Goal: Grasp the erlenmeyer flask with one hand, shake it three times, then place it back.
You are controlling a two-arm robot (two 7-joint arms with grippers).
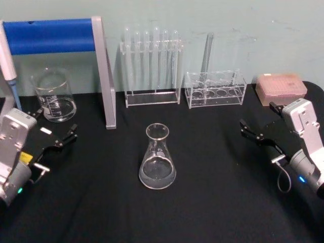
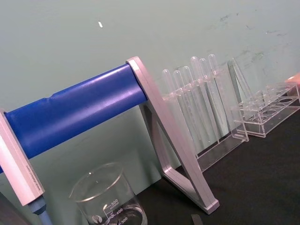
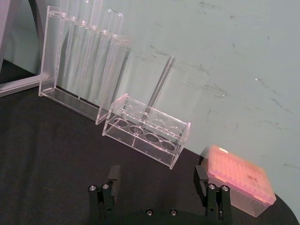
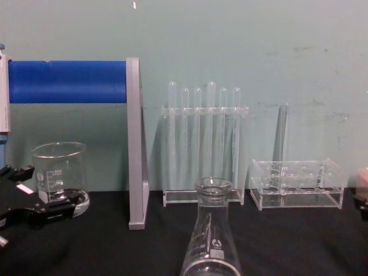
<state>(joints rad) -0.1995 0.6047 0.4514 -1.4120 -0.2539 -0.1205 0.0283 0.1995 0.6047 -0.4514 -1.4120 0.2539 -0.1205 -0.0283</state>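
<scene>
In the head view, the right gripper (image 1: 260,120) hung at the right edge above the black table (image 1: 212,202), its fingers spread wide and holding nothing. The left gripper (image 1: 51,126) sat open and empty at the left, near the beaker (image 1: 54,96). Between them, well apart from both, the erlenmeyer flask (image 1: 157,159) stood upright on the table: clear glass, wide round base, narrow neck, flared rim.

In the left wrist view we saw the beaker, the blue-barred stand (image 2: 79,110) and the test-tube rack (image 2: 201,108).

In the right wrist view the right gripper's fingers (image 3: 112,176) gaped over the table, facing the low acrylic rack (image 3: 145,133) and the pink tip box (image 3: 239,180).

In the chest view the flask rose at bottom centre, untouched, with white marks and a small logo on its wall.
</scene>
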